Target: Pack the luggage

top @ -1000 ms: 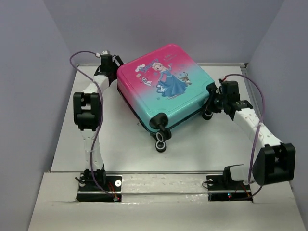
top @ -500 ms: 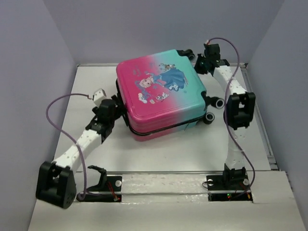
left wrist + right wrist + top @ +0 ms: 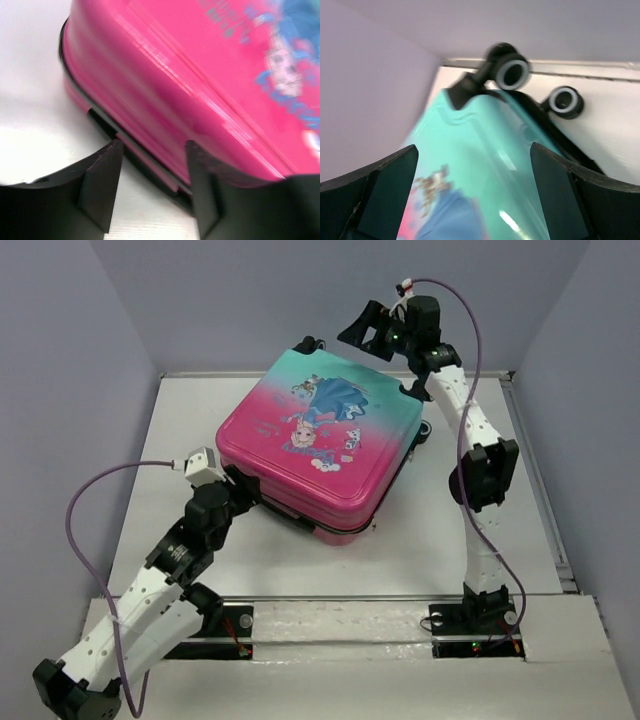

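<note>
Resting closed on the table (image 3: 170,430), the luggage (image 3: 320,455) fronts the left claw (image 3: 152,150).

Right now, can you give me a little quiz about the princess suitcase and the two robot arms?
1. True or false: the luggage lies flat on the table with its picture side up.
2. Pick one: which end of the luggage is nearest the left gripper? A) the pink end B) the teal end C) the end with the wheels
3. In a word: what is the right gripper holding?

Key: 1 true. 2 A. 3 nothing; its jaws are wide open above the teal end.
</note>
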Robot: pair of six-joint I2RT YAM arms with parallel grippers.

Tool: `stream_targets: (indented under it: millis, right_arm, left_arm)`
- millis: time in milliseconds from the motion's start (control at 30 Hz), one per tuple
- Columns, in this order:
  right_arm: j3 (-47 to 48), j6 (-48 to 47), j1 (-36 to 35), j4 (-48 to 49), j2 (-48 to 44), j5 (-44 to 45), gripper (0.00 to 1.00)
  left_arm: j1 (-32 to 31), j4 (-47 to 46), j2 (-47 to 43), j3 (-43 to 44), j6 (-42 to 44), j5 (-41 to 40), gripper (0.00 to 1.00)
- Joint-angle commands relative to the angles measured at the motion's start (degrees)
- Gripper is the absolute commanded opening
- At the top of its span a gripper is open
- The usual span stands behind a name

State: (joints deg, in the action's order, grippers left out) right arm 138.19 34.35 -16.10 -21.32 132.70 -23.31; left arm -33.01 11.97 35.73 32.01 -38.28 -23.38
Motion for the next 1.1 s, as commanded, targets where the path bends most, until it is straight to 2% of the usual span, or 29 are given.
stream_targets:
  millis: [0,33,67,100,133,167,200,233,267,300,333,400,433,533,633,767,867,900,1000,1067]
  right_arm:
    - [-0.5,0.8,3.9,2.8,-12.0,-9.1,1.0]
    - [-5.3,-1.8,3.9,1.6,-17.3,-8.2,0.99]
    - [-9.4,-3.7,3.9,1.4,-17.4,-8.2,0.99]
    - [-14.1,-5.3,3.9,1.7,-24.8,-5.5,0.9]
    - [-25.2,-7.5,3.9,2.4,-28.8,-4.8,0.68]
    - [-31.5,-8.2,3.9,5.0,-37.6,-3.2,0.42]
    - [-38.5,-8.6,3.9,5.1,-37.7,-3.2,0.2]
    - [-45.9,-8.2,3.9,10.1,-47.7,-2.6,0.08]
    - [-53.1,-8.1,3.9,12.5,-52.8,-2.4,0.07]
    - [-65.5,-7.5,3.9,14.0,-57.8,-1.9,0.07]
    - [-71.4,-6.1,3.9,16.5,-67.3,-0.9,0.07]
    - [-86.6,-4.5,3.9,18.8,-75.9,-0.5,0.07]
    - [-90.5,-3.0,3.9,18.5,-82.8,0.4,0.07]
    - [-100.4,-0.4,3.9,15.2,-89.1,8.6,0.07]
    - [-103.4,0.4,3.9,13.3,-85.7,15.9,0.07]
    - [-100.9,-0.2,4.7,15.8,-71.8,22.9,0.07]
    - [-96.2,-2.7,5.2,20.2,-63.3,22.7,0.07]
    - [-91.8,-3.5,5.7,23.2,-57.7,21.0,0.07]
    - [-84.1,-7.6,6.3,29.5,-50.2,12.3,0.07]
    - [-79.6,-10.2,7.0,30.4,-43.3,8.0,0.07]
  left_arm:
    - [-0.1,-5.1,-5.5,6.3,6.9,0.1,0.53]
    - [-0.2,-5.6,-6.2,6.3,8.5,3.0,0.35]
    - [-0.2,-4.8,-6.7,6.3,8.5,3.0,0.35]
    - [-0.2,-3.1,-7.3,6.0,8.5,5.8,0.08]
    - [-0.3,-2.5,-7.6,4.4,8.4,9.7,0.06]
    - [-0.3,-2.0,-8.7,3.2,8.0,12.1,0.06]
    - [-0.3,-1.9,-8.7,1.9,7.4,14.0,0.06]
    - [-0.5,-1.7,-10.5,0.5,6.3,15.8,0.06]
    - [-1.2,-1.7,-11.2,-0.6,5.0,16.9,0.06]
    - [-2.2,-1.4,-11.7,-0.8,2.4,18.4,0.06]
    - [-2.2,-0.4,-11.6,-1.1,1.1,19.1,0.06]
    - [-2.4,-0.9,-9.3,-2.6,-1.3,22.9,0.06]
    - [-2.6,-3.3,-8.0,-4.5,-1.8,26.1,0.06]
    - [-5.9,-12.9,-1.8,-7.9,-5.1,29.7,0.06]
    - [-10.6,-18.1,4.0,-8.8,-6.3,25.3,0.06]
    - [-12.2,-21.7,7.6,-10.5,-5.3,23.7,0.06]
    - [-12.9,-24.2,11.7,-10.0,-4.1,21.7,0.06]
    - [-13.2,-24.8,14.7,-9.6,-3.1,22.1,0.06]
    - [-15.0,-28.0,20.5,-8.2,-1.7,22.0,0.06]
    - [-16.0,-31.0,23.2,-7.0,-1.4,22.0,0.06]
